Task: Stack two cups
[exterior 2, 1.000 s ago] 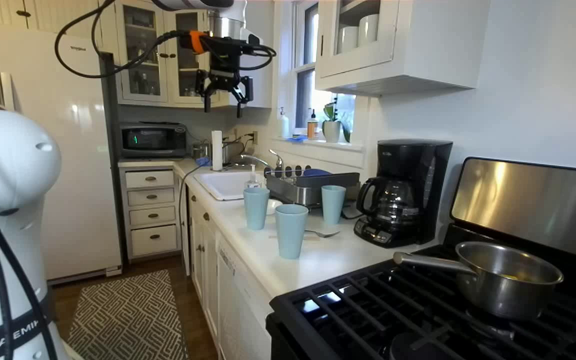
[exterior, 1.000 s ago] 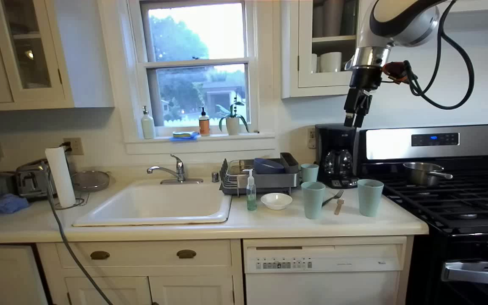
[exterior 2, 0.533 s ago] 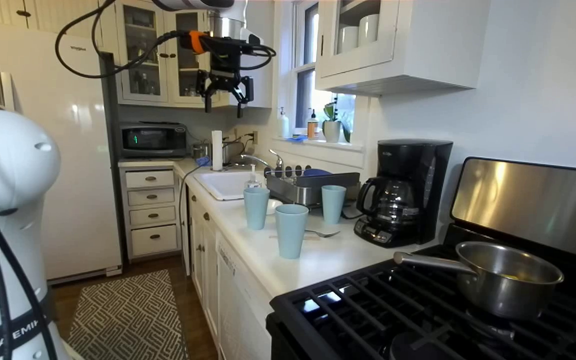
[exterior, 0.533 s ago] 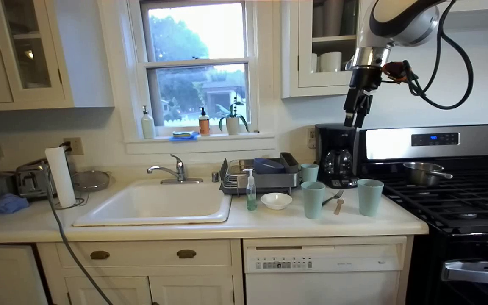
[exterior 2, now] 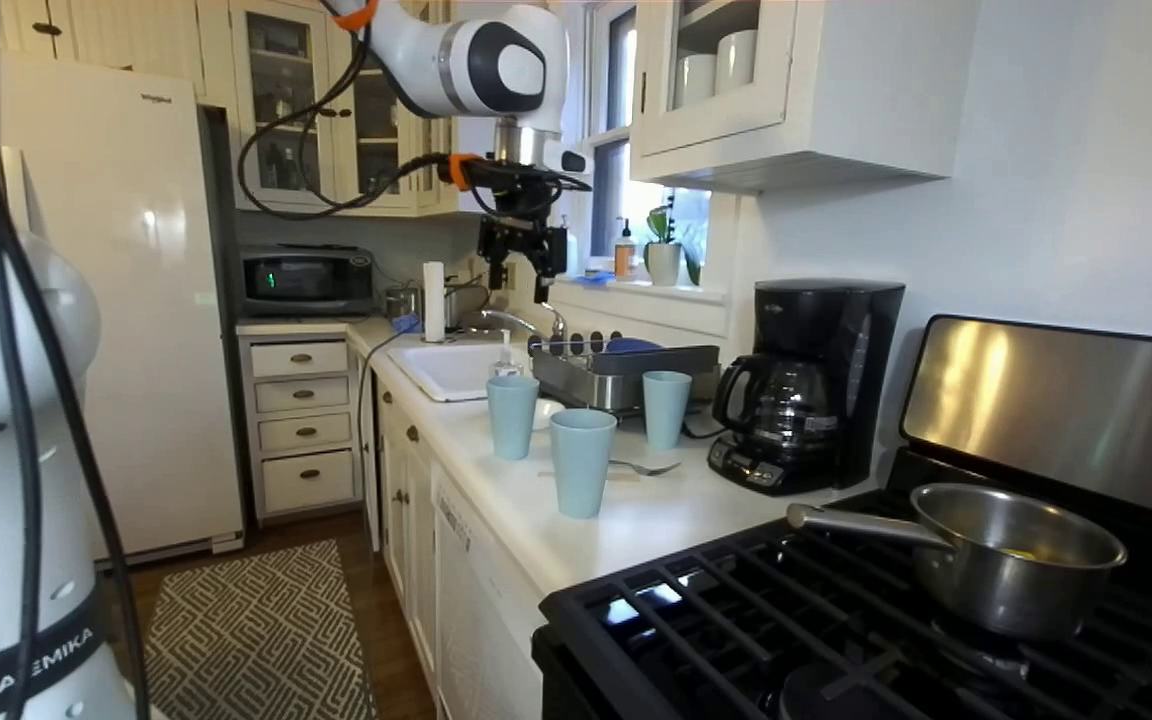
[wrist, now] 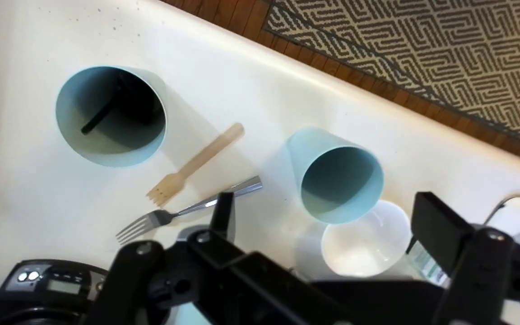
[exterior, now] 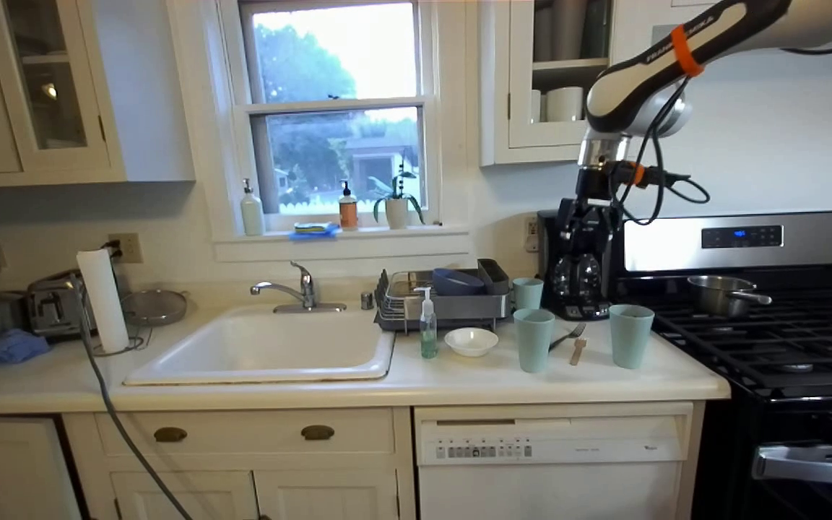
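Left to right in an exterior view, everything placed off the coffee maker (exterior 2: pixel 796 310). Arm (exterior 2: pixel 421 60): base well left of it, middle out of frame, forearm in from the top edge, wrist vertical, gripper (exterior 2: pixel 519 290) pointing straight down, left of the coffee maker, well above the worktop (exterior 2: pixel 676 510). Jaws wide, big gap between the fingers (wrist: pixel 222 212). Next, bowl-side cup (exterior 2: pixel 513 420), upright, left of the coffee maker, towards the worktop's front edge; stove-side cup (exterior 2: pixel 583 470), upright, out in front of it; rack-side cup (exterior 2: pixel 666 410), upright, near its side, by the dish rack (exterior: pixel 474 309). All three stand singly. Saucepan (exterior 2: pixel 1006 590) right of it, on the stove (exterior 2: pixel 736 610).

View differences. Fridge (exterior 2: pixel 146 330) and microwave (exterior 2: pixel 306 285), well left of the coffee maker, show in an exterior view only. In an exterior view the bowl (exterior: pixel 471 345), left of the coffee maker, is whole, and the gripper (exterior: pixel 589 235) overlaps the coffee maker's upper half. Wrist view, left to right: stove-side cup seen into from above, dark shape inside, object or shadow, can't tell; wooden fork (wrist: pixel 203 156) and metal fork (wrist: pixel 197 206), in front of the coffee maker, crisp; mint patch (wrist: pixel 190 313) behind the gripper, can't tell if it's the rack-side cup; bowl-side cup hides part of the bowl's rim.
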Available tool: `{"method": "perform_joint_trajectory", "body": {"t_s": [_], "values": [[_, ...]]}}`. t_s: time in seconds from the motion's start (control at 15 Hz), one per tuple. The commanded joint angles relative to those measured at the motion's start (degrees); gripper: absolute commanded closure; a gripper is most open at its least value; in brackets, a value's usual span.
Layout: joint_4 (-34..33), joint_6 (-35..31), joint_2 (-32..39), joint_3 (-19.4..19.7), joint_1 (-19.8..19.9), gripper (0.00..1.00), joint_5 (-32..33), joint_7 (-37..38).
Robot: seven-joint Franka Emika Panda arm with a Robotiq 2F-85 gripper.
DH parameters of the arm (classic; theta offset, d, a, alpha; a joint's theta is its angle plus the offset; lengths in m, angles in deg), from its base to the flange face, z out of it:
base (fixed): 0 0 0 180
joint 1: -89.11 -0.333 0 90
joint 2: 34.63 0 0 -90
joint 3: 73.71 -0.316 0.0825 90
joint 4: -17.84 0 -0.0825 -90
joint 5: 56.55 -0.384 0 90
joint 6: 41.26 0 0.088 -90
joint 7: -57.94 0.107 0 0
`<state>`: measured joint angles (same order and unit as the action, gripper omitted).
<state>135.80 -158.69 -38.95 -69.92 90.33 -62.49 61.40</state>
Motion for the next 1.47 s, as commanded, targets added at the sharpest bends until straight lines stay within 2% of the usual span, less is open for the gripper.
{"method": "perform_joint_trajectory", "body": {"t_s": [0.0,0.27,0.67,0.73,1.13,1.2,1.4], "values": [[-7.16,-1.70,9.22,0.07,1.40,0.00,-0.96,9.46],[-9.41,-6.57,14.49,0.99,1.97,0.00,-2.01,19.03],[-8.18,-15.85,18.02,3.45,1.68,0.00,-1.80,33.40],[-7.77,-13.53,17.13,3.01,1.79,0.00,-0.62,29.18],[-7.75,-13.92,17.59,3.15,1.69,0.00,-0.54,29.42],[-8.61,-17.77,19.17,3.83,1.27,0.00,1.81,30.89],[-11.59,-22.39,22.83,4.55,1.23,0.00,1.21,35.01]]}}
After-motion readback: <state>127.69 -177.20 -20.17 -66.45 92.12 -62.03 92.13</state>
